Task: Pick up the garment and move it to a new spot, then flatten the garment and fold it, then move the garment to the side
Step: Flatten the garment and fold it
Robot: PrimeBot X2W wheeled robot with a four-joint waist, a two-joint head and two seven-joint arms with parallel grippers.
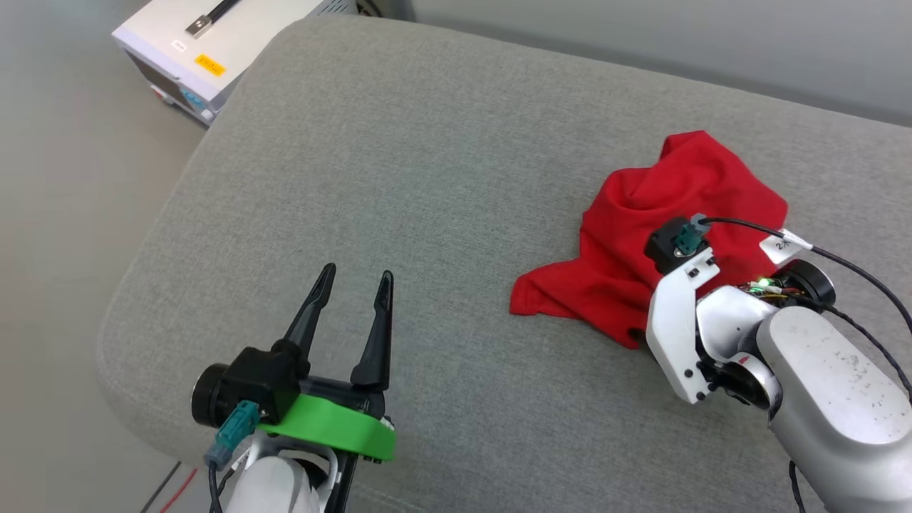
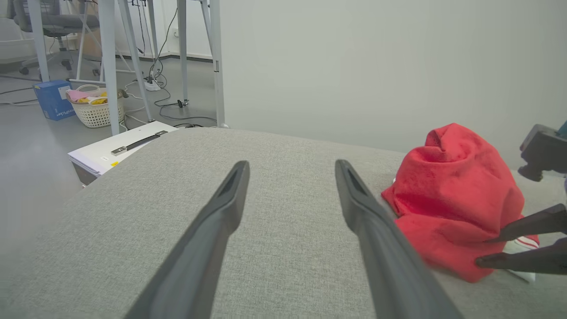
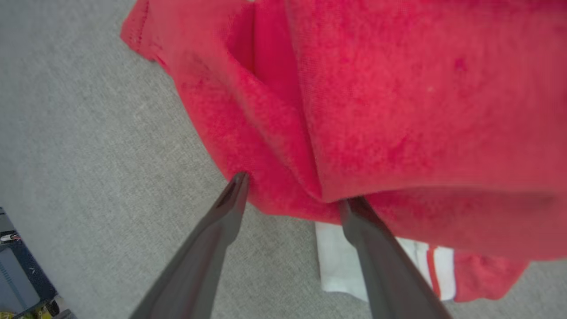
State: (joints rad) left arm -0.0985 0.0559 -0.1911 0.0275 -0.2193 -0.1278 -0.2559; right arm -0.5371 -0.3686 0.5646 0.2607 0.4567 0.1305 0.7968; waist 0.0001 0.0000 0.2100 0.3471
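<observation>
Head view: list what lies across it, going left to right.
white box → left gripper → red shirt

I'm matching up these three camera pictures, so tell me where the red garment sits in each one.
Head view: garment crumpled, right of centre.
Left wrist view: garment heaped at the right side.
Right wrist view: garment close up, across the top and right.
Shared landmark: the grey cushion it lies on.
</observation>
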